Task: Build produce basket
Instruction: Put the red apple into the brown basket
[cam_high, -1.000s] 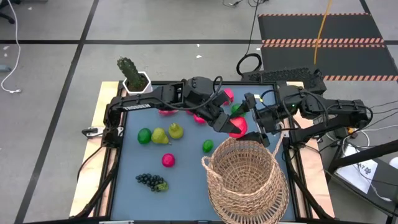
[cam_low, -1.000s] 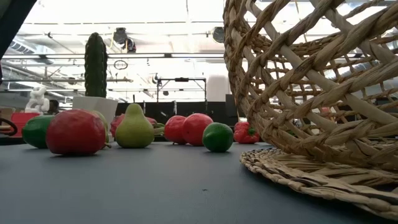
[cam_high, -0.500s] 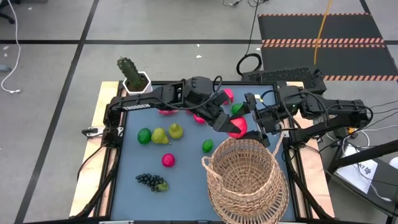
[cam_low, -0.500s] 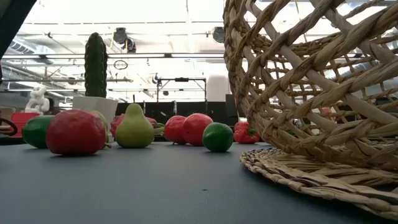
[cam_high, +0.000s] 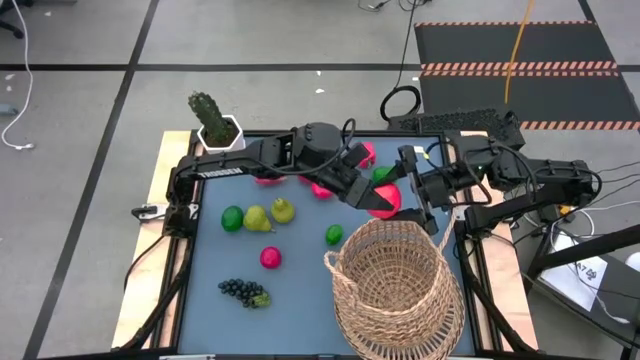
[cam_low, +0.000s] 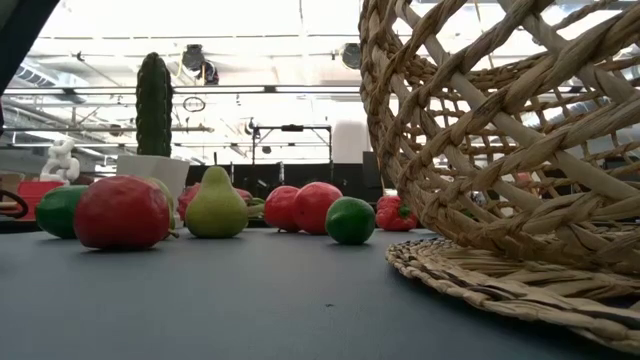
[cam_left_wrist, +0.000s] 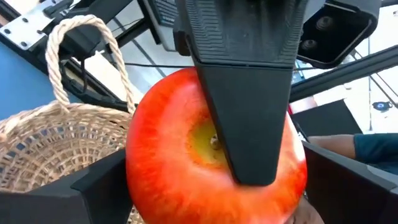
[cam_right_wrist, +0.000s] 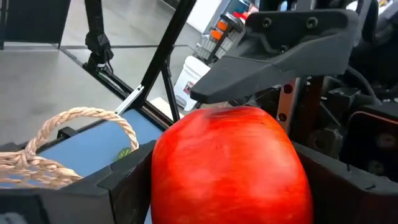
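High view: red apple (cam_high: 383, 201) held off the table (cam_high: 300, 300), at the far rim of the basket (cam_high: 345, 290), between the two grippers.
- Left gripper (cam_high: 370, 197) reaches it from the left; clenched or released, cannot tell.
- Right gripper (cam_high: 407, 193) comes from the right and grasps the apple. In the left wrist view one of its fingers (cam_left_wrist: 249, 93), black, ribbed and wedge-shaped, lies flat across the fruit.

Apple close up (cam_left_wrist: 168, 162): glossy, smooth, round, red fading to orange-yellow at the dimple.

Basket: tan wicker, round, open weave, with a coiled flat base and a twisted rope-like loop handle (cam_left_wrist: 59, 43). It stands at the table's near right and holds nothing visible.

Other produce on the matte blue-grey top, left of the basket:
- green lime (cam_high: 232, 217)
- two yellow-green pears (cam_high: 258, 218)
- a smaller lime (cam_high: 334, 235)
- pink apple (cam_high: 270, 257)
- dark grape bunch (cam_high: 243, 291)

Potted cactus (cam_high: 210, 118) at the far left corner.
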